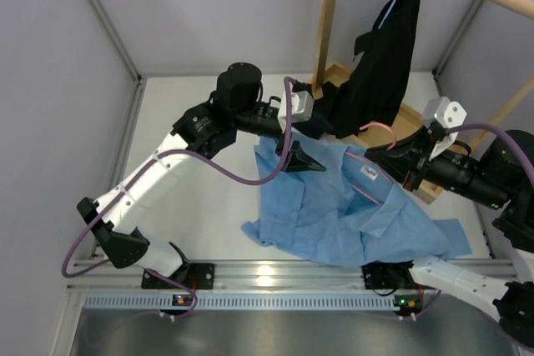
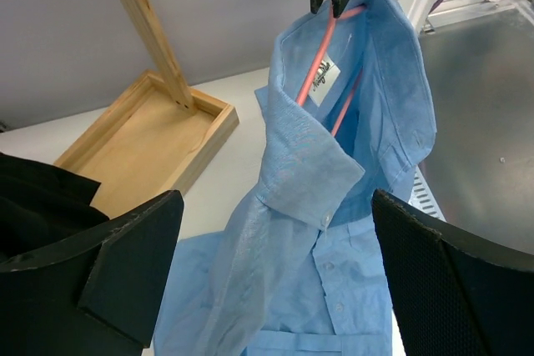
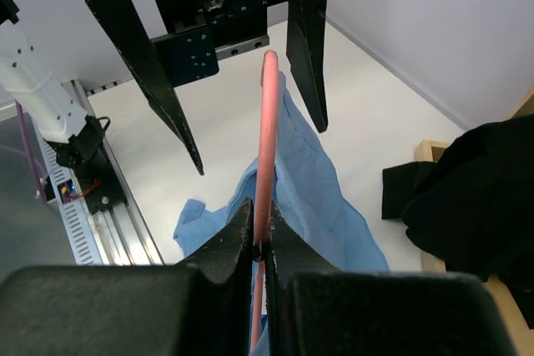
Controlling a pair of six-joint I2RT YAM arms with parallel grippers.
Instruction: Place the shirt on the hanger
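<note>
The right claw (image 3: 259, 227) gripped the pink wire hanger (image 3: 269, 122), which ran inside the collar (image 2: 392, 47) of the light blue shirt (image 2: 334, 289); the left claw (image 2: 275, 210) stood wide open, straddling that collar.

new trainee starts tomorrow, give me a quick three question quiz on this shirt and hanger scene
1. True or false: the right gripper is shut on the pink hanger.
2. The left gripper is: A open, B shut on a sleeve, C shut on the hook.
3. Fill in: the garment hanging behind the blue shirt is ____.
Key: 1 true; 2 A; 3 black.
</note>
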